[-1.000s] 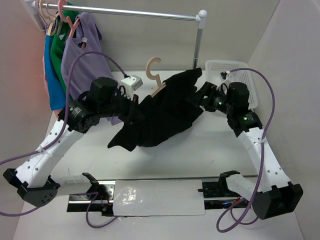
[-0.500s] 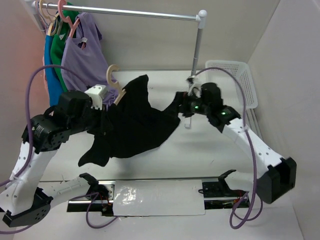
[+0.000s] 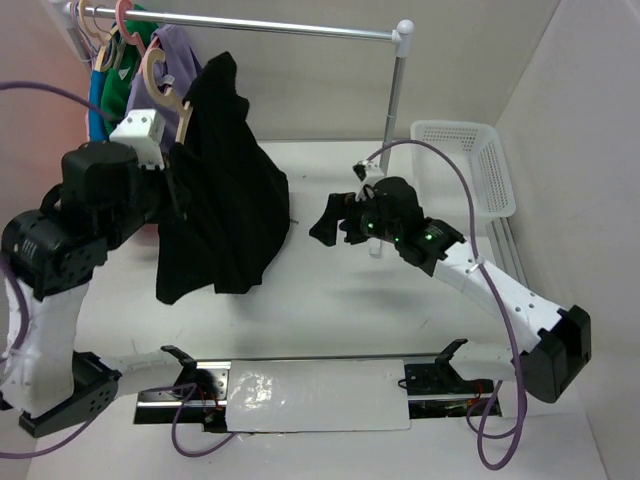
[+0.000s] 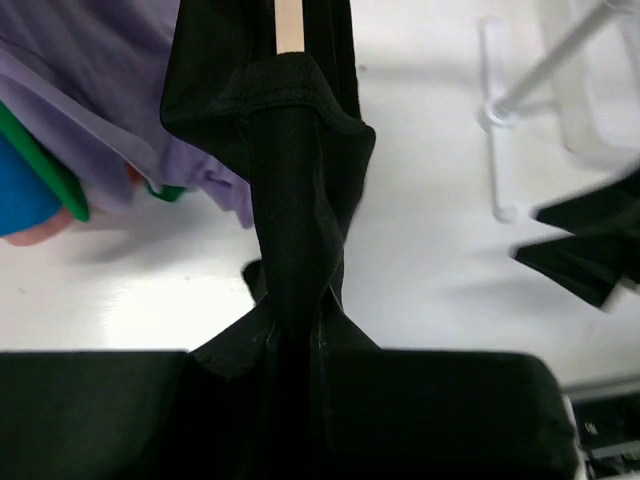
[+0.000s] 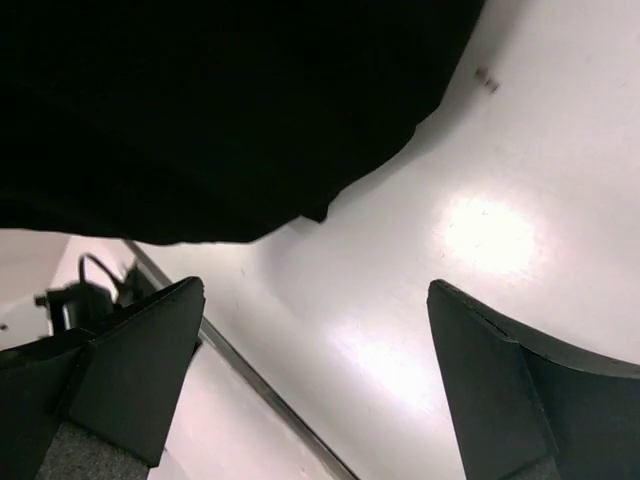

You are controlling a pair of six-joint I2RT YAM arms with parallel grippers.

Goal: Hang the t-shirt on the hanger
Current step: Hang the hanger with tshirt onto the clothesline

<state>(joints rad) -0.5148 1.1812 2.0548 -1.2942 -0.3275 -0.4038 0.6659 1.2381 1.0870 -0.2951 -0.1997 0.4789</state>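
**Left arm.** It is standing tall at the left of the table [image 3: 340, 310], forearm reaching up toward the metal rail [image 3: 290, 28]. The left gripper [image 3: 172, 160] is pinching almost closed on the hanger [image 3: 166, 88]. The jaws themselves are lying in plain sight in the wrist view.

**Right arm.** It is stretching low toward the middle. The right gripper [image 3: 328, 220] is gaping fully wide with nothing between its dark, blocky fingers [image 5: 135, 370].

**The hanger.** Thin, pale tan, with a curved hook, it is tilting beside the lilac top [image 3: 178, 48].

**The t-shirt** [image 3: 225, 200]. Black, soft and matte, it is draping off the hanger in loose folds (bunching in a ridge along the tan bar [image 4: 288, 25]). It is hanging directly from the left gripper and clear of the right one.
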